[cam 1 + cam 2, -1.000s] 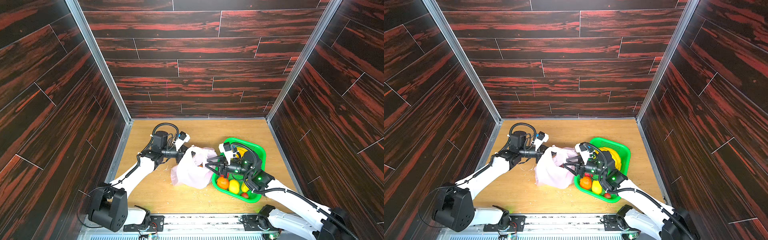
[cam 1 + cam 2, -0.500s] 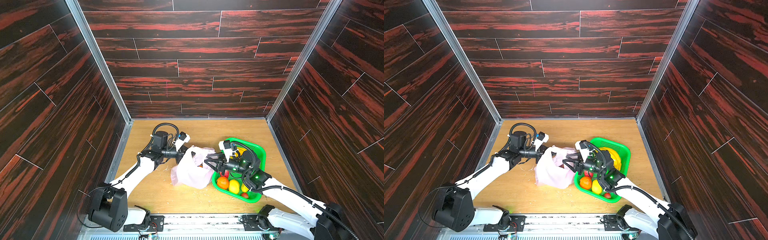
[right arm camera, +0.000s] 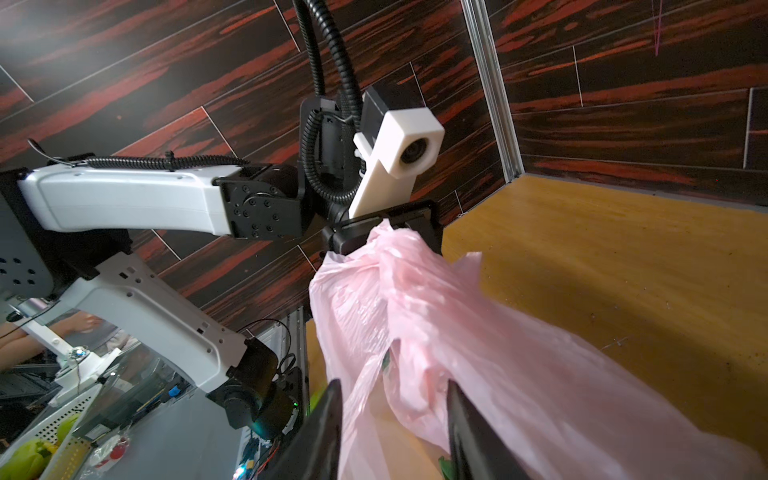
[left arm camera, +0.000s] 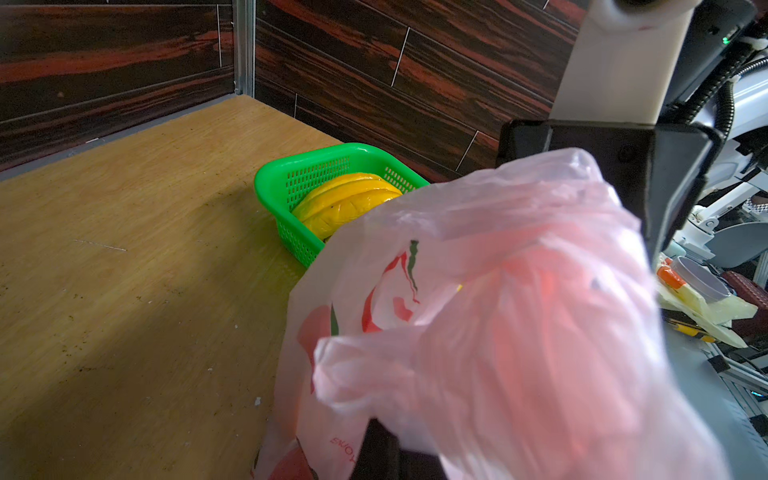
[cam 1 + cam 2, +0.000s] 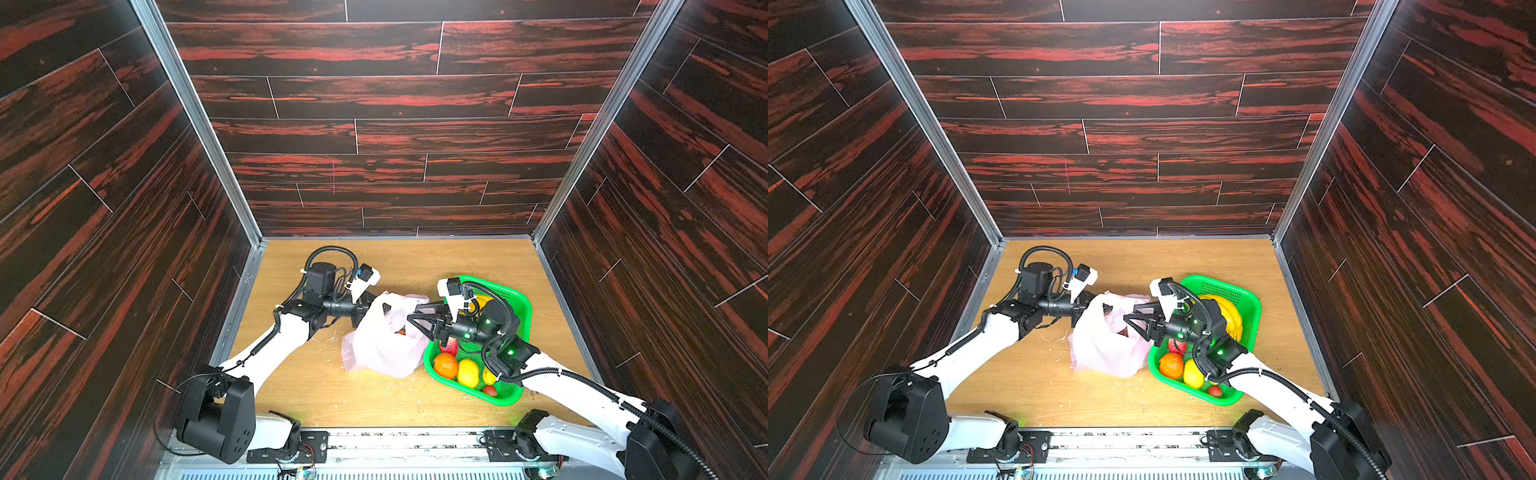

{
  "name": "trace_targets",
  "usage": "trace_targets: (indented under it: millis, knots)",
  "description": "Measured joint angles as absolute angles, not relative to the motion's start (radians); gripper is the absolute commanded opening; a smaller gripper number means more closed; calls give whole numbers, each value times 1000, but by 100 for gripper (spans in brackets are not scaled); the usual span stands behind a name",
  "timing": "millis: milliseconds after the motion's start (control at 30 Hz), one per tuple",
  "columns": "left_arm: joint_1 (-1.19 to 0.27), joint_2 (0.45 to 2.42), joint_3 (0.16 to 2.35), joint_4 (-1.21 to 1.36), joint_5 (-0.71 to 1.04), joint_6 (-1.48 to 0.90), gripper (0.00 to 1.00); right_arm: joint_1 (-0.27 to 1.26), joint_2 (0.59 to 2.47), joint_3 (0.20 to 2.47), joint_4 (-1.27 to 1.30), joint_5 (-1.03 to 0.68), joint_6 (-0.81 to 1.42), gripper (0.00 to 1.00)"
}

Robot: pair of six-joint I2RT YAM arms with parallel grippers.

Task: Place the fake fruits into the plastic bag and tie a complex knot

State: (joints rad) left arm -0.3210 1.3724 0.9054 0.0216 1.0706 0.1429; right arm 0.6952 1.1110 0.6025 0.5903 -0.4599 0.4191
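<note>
R gripper (image 5: 411, 316) is shifting slightly up & toward the back, staying at the right rim of the plastic bag (image 5: 378, 351). Its jaws are narrowing a bit vs a sec ago but still standing apart, w/ bag film hanging loosely btwn them in the right wrist view; can't tell if it's carrying anything. L gripper (image 5: 365, 309) is staying clamped on the bag's upper edge, holding it up. Bag's sitting on the table (image 5: 415, 266), just beside the basket. Fake fruits (image 5: 457, 370) are mostly still lying in the basket, so loading's prob still going & the knot isn't started.
</note>
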Motion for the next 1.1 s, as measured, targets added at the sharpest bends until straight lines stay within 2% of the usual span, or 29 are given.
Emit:
trace_targets:
  millis: [467,633,800,1100]
  knots:
    - [-321,1372,905,15,1074,150,0,695,1131,616,601,-453,408,26]
    - [-321,1372,905,14,1074,154,0,695,1141,617,614,-444,411,17]
    - [-321,1372,905,10,1073,158,0,695,1143,618,620,-431,416,0]
    - [-321,1345,905,-6,1000,167,0,695,1104,618,564,-392,407,0]
